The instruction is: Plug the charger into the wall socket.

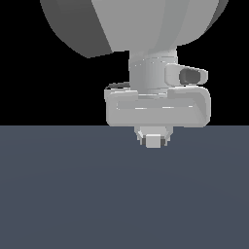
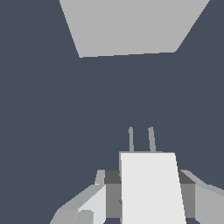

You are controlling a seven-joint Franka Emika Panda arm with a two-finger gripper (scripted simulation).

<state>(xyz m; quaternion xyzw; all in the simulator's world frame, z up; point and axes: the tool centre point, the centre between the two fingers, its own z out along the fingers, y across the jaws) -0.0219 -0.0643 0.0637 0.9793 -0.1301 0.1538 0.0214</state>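
A: What is held by the gripper (image 1: 153, 137)?

B: The charger (image 2: 151, 188), a plain off-white block with two thin grey prongs at its front, is clamped between the closed fingers (image 2: 89, 203).

A: Where is the wall socket (image 2: 131, 26)?

B: It is seen ahead of the charger's prongs, well apart from them, as a flat pale grey plate on the dark blue-grey surface (image 1: 124, 194).

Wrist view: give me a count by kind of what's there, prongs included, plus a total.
Charger, held in the end effector: 1
Prongs sticking out of the charger: 2
Wall socket, pale plate ahead of the prongs, not touching them: 1
Total: 4
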